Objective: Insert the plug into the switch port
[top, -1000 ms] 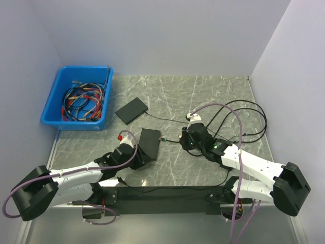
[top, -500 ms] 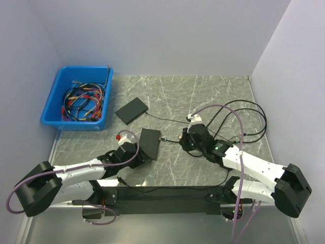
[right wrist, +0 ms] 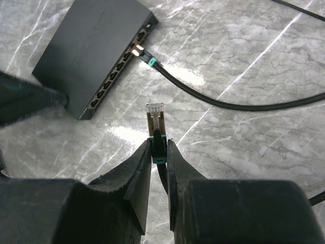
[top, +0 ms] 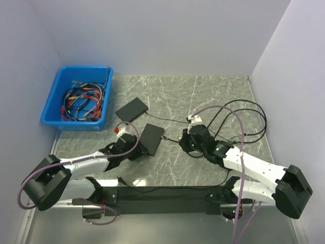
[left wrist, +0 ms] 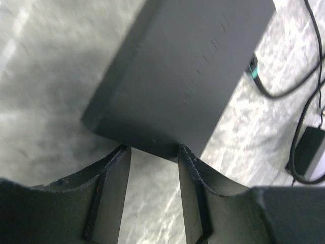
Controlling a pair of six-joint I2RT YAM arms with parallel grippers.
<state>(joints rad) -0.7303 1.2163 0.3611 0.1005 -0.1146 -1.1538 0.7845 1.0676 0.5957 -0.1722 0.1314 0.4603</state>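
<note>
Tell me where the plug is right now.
In the right wrist view, the plug sticks out from the right pincer, which grips its cable just behind it, short of the switch and its port row.

You get no readable text, label, brand or number in any view; the switch (right wrist: 89, 51) casing is plain black, and the plug (right wrist: 155, 116) carries no marking either.
</note>
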